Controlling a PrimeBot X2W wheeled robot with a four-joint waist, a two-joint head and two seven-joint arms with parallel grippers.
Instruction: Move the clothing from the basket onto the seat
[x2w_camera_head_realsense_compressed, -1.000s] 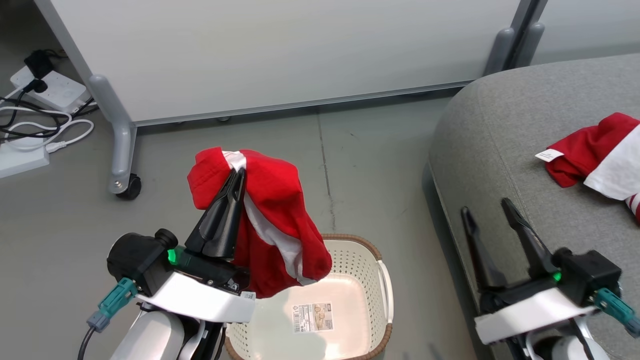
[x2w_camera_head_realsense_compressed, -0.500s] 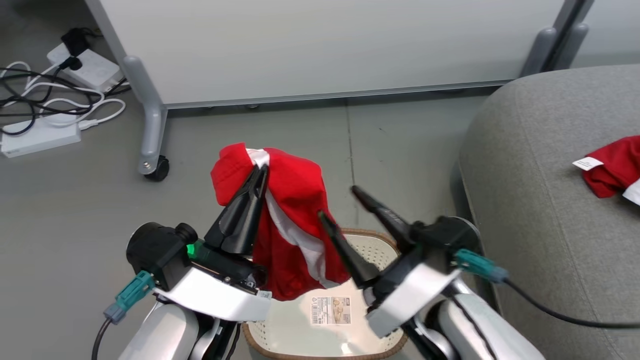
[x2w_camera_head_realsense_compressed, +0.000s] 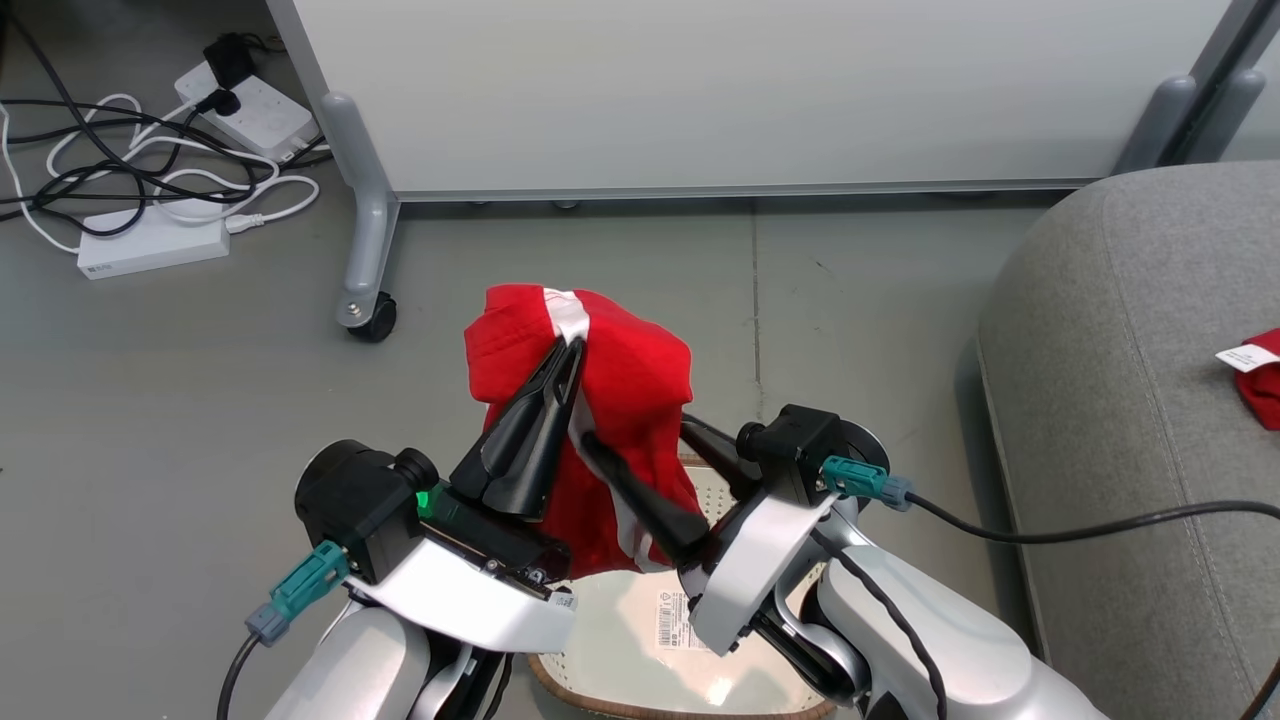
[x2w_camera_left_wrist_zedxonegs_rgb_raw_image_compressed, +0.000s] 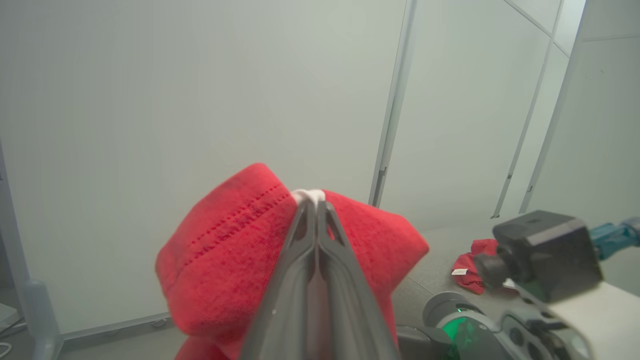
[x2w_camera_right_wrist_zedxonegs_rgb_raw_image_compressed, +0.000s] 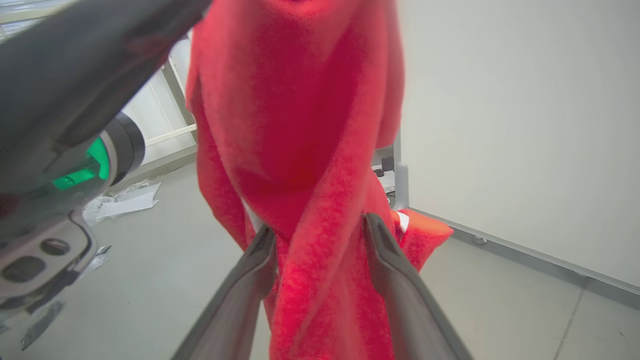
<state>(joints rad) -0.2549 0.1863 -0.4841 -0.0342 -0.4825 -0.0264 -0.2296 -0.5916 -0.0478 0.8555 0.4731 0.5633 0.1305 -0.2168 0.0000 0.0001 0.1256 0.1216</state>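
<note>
red garment (x2w_camera_head_realsense_compressed: 610, 400) hangs in the air above the basket (x2w_camera_head_realsense_compressed: 712, 492), clear of it. left gripper (x2w_camera_head_realsense_compressed: 576, 345) jaws clamped on its top fold. right gripper (x2w_camera_head_realsense_compressed: 637, 432) jaws wide, straddling the hanging cloth lower down, not closed. basket floor looks bare where visible. a second red piece (x2w_camera_head_realsense_compressed: 1262, 380) lies on the seat (x2w_camera_head_realsense_compressed: 1120, 400). left to do: carry this one over, drop it.

No wording is legible: a paper label (x2w_camera_head_realsense_compressed: 672, 618) bearing a barcode and a small triangle mark lies on the base of the basket (x2w_camera_head_realsense_compressed: 610, 645), just below the right gripper (x2w_camera_head_realsense_compressed: 635, 432), its print too small to read. A white tag (x2w_camera_head_realsense_compressed: 1243, 356) on clothing (x2w_camera_head_realsense_compressed: 1265, 390) on the seat (x2w_camera_head_realsense_compressed: 1120, 330), well to that gripper's right, is also unreadable.
</note>
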